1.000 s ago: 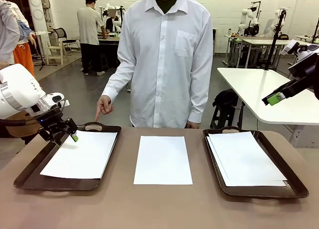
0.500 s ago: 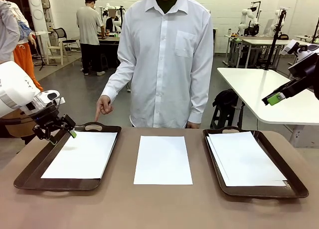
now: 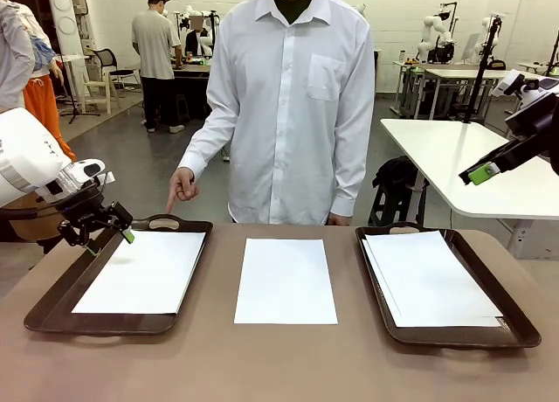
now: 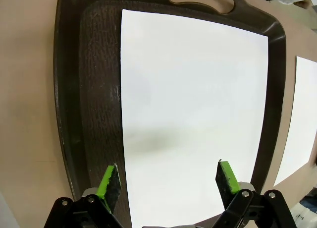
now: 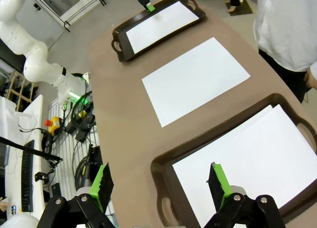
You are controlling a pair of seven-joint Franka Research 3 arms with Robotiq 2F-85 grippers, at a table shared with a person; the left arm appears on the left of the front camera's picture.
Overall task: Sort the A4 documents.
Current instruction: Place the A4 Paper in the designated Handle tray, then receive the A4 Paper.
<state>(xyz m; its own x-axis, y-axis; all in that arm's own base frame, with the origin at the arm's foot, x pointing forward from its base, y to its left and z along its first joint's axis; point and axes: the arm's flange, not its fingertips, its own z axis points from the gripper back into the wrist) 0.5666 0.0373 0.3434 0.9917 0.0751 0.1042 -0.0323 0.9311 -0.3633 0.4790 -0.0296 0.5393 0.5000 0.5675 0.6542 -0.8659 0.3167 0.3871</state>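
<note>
Three lots of A4 documents lie across the table. One white sheet (image 3: 140,271) (image 4: 193,109) rests flat in the left brown tray (image 3: 52,310). Another sheet (image 3: 285,280) (image 5: 195,79) lies bare on the tabletop between the trays. A small stack (image 3: 428,280) (image 5: 247,158) fills the right tray (image 3: 515,328). My left gripper (image 3: 108,236) (image 4: 168,178) hovers open over the left tray's far left corner, holding nothing. High above and to the right of the right tray, my right gripper (image 3: 480,173) (image 5: 161,181) is open and empty.
A person in a white shirt stands at the far edge, one hand (image 3: 181,190) pointing down towards the left tray's far handle (image 3: 163,222). A white table (image 3: 454,157) stands beyond on the right. Bare tabletop (image 3: 279,367) runs along the near edge.
My left gripper has opened wider and drawn back up and left off the sheet's far corner, and the sheet has settled in the left tray. The right arm has stayed still.
</note>
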